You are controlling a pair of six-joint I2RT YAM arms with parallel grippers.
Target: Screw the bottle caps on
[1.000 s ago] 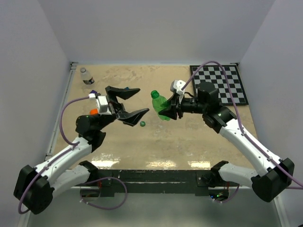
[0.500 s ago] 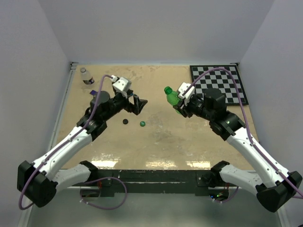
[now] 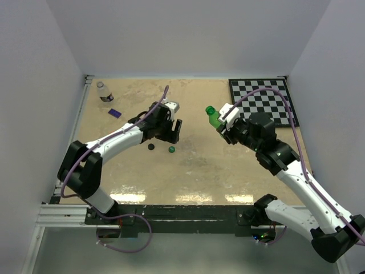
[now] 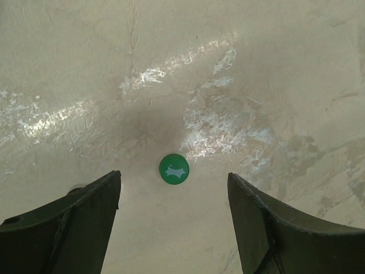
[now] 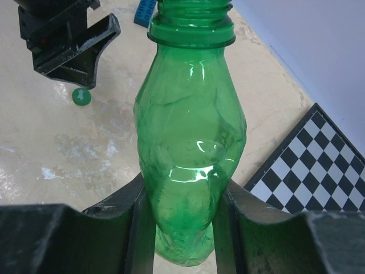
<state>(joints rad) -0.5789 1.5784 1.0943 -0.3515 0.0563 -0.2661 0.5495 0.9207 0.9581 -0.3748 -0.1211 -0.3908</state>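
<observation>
Green cap [image 4: 174, 169] clear between left fingers [image 4: 74, 228]

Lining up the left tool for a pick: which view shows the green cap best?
Left wrist: the green cap lies large and unobstructed inside the open left tool. Top external shows only a green dot; right wrist shows it small and distant.

Checkerboard mat [image 3: 263, 101] flat on the beige bench [image 3: 188, 171], just right of the right claw [image 3: 219, 127]. Small purple brick [image 3: 114, 112] well left of the left claw [image 3: 170, 136]; blue brick [image 5: 145, 11] partly seen beyond that claw.
</observation>
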